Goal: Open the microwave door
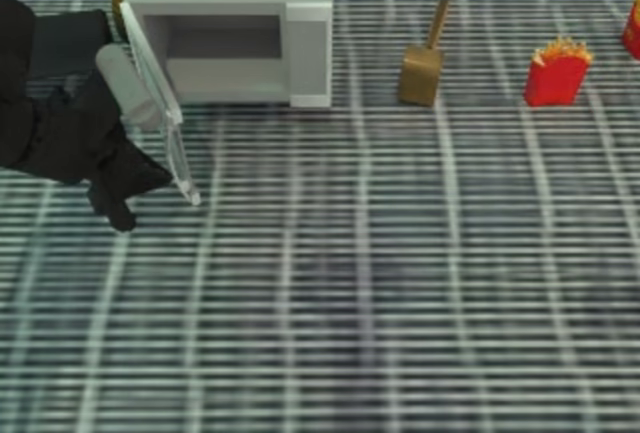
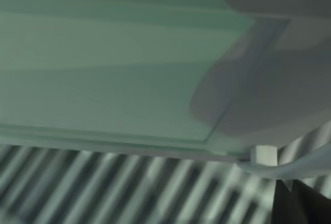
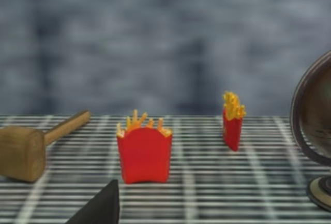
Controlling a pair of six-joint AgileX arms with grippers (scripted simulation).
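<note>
One microwave (image 1: pixel 235 23) sits far left on the counter (image 1: pixel 400 283), cavity exposed. Its door (image 1: pixel 160 103) is swung wide, long edge running toward the near side, with the left gripper (image 1: pixel 125 193) just left of its free end. Can't tell if it's gripping anything. No readable labels anywhere.

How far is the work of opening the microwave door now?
Mostly done: the microwave door has swung wide from the microwave, whose cavity shows. In hand: the left hand is at the door's free edge, on its outer side. Left: perhaps a last bit of swing. The right arm is outside the top view.
</note>
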